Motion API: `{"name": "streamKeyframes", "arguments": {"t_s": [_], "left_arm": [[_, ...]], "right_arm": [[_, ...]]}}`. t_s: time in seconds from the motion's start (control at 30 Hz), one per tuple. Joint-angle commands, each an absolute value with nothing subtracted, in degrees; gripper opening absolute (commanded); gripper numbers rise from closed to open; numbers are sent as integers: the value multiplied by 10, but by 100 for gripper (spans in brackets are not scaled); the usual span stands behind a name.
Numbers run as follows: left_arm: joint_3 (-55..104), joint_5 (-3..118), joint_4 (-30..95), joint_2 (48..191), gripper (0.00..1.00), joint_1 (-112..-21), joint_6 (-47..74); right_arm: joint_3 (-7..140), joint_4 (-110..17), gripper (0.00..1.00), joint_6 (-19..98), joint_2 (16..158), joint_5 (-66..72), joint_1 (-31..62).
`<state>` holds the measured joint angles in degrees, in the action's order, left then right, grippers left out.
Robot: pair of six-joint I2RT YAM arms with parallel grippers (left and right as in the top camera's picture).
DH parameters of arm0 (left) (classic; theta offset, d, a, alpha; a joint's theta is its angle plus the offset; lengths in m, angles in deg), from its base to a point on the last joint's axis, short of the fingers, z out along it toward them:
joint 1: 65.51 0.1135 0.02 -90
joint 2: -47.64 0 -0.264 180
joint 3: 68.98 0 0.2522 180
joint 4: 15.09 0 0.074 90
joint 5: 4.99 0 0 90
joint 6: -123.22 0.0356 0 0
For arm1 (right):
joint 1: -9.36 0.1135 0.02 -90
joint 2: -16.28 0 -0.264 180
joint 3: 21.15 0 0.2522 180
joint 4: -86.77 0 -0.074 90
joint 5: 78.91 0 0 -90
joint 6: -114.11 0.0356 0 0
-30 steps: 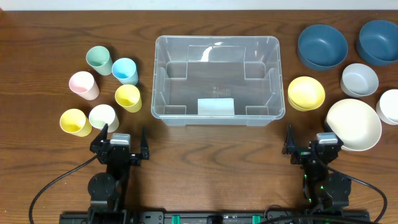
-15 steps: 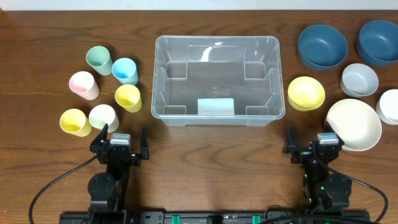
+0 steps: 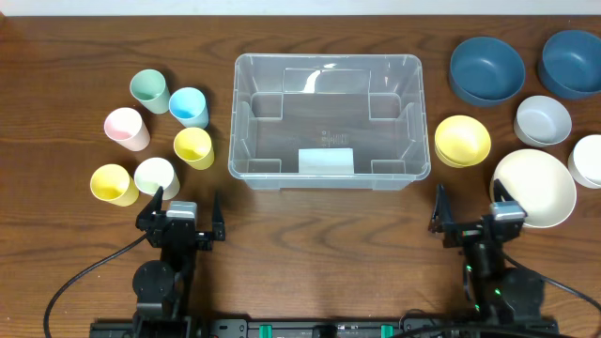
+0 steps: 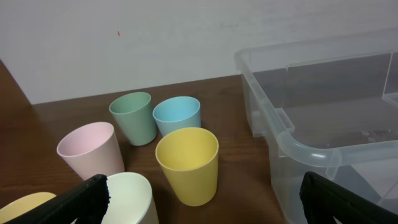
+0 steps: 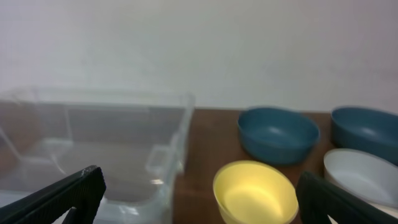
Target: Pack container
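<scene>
The container, a large clear plastic bin with a white label on its base, stands at the table's middle with nothing else inside. My left gripper hovers open near the front edge, left of the bin and just in front of the cups. In the left wrist view its fingers frame a yellow cup, with the container's rim on the right. My right gripper is open and empty at the front right. Its wrist view shows the container on the left and a yellow bowl ahead.
Several pastel cups stand left of the bin: green, blue, pink, yellow, white. Bowls lie to the right: two dark blue, grey, yellow, large cream.
My right arm has risen slightly, its gripper still open. The left arm, cups, bowls and container have not moved.
</scene>
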<state>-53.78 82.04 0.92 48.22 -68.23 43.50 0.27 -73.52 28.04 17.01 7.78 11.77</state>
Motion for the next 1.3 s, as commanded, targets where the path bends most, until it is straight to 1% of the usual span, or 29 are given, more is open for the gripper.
{"name": "streamKeyframes", "arguments": {"t_s": [0.0,0.13,0.3,0.4,0.5,0.57,0.77,0.83,1.07,1.13,1.27], "left_arm": [[-550,828,27,479,98,-680,428],[-550,828,27,479,98,-680,428],[-550,828,27,479,98,-680,428],[-550,828,27,479,98,-680,428],[-550,828,26,479,98,-680,428],[-550,828,26,479,98,-680,428],[-550,828,27,479,98,-680,428],[-550,828,27,479,98,-680,428],[-550,828,26,479,98,-680,428],[-550,828,26,479,98,-680,428],[-550,828,27,479,98,-680,428]], "right_arm": [[103,-700,99,303,167,57,112],[217,-623,99,261,199,57,112],[379,-501,99,242,321,68,112],[486,-402,99,243,410,64,112],[562,-306,99,242,481,8,112],[578,-265,99,242,510,-14,112],[559,-203,99,247,576,-42,112],[559,-180,99,273,597,11,112],[559,-117,99,454,668,262,109],[559,-112,99,483,693,300,99],[559,-145,99,488,748,306,71]]}}
